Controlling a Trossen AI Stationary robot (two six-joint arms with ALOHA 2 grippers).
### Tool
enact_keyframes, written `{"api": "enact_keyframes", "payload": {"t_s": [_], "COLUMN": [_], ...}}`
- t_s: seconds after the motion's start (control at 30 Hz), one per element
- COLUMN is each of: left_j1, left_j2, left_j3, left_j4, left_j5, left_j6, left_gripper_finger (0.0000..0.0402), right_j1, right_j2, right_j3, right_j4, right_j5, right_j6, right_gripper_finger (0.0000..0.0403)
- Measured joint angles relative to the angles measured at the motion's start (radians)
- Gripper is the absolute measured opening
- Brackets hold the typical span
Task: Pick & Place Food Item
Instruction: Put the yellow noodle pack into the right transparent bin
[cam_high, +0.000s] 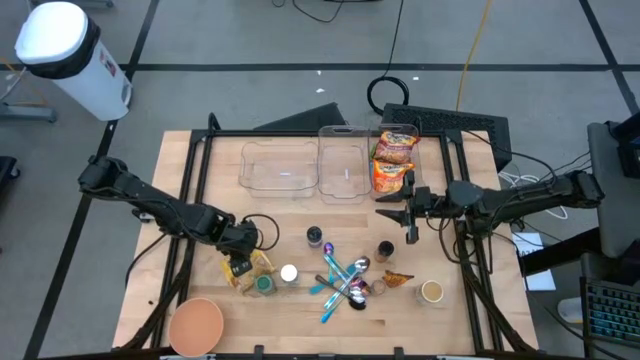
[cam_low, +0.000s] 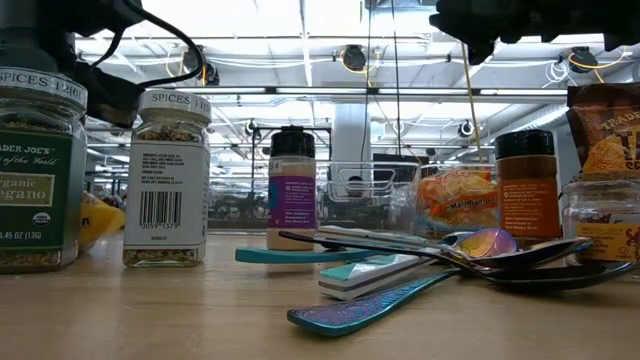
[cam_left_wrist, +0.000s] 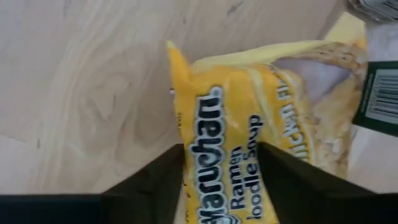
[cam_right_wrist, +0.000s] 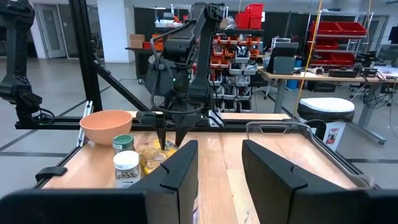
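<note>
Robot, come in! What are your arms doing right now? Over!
Left end effector fingers straddling Maruchan ramen packet, grip not confirmed. Right end effector open, empty, above table. Oregano jar touching packet.

- Left gripper (cam_low: 110, 100): dark, hangs from the upper left, behind two spice jars; finger state indeterminable.
- Oregano jar (cam_low: 38, 170): stands directly below it.
- White-labelled spice jar (cam_low: 168, 180): just beside, below.
- Yellow packet (cam_low: 95, 220): partly hidden, below, between jars.
- Spoons (cam_low: 480, 262): well apart.
</note>
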Motion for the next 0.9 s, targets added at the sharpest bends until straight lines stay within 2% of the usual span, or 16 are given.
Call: {"api": "enact_keyframes", "payload": {"t_s": [0.2,0.33,0.5,0.6,0.8,0.9], "left_j1": [0.01,0.043,0.071,0.077,0.078,0.077], "left_j2": [-0.004,-0.007,-0.037,-0.056,-0.09,-0.101], "left_j3": [0.0,0.0,0.012,0.06,0.212,0.304], "left_j4": [-0.006,-0.013,-0.04,-0.114,-0.324,-0.393], "left_j5": [0.005,0.056,0.036,0.001,-0.135,-0.242], "left_j6": [0.075,0.103,0.11,0.113,0.127,0.159], "left_gripper_finger": [0.0072,0.0011,0.0009,0.0004,0.0006,0.0005], "right_j1": [0.0,0.0,0.0,0.0,0.0,0.0], "right_j2": [0.0,0.0,0.0,0.0,0.0,0.0], "right_j3": [0.0,0.0,0.0,0.0,0.0,0.0], "right_j4": [-0.006,-0.016,-0.021,-0.02,-0.021,-0.021], "right_j5": [0.0,0.0,0.0,0.0,0.0,0.0], "right_j6": [0.0,0.0,-0.001,-0.002,-0.01,-0.011], "right_gripper_finger": [0.0116,0.0116,0.0116,0.0116,0.0116,0.0116]}}
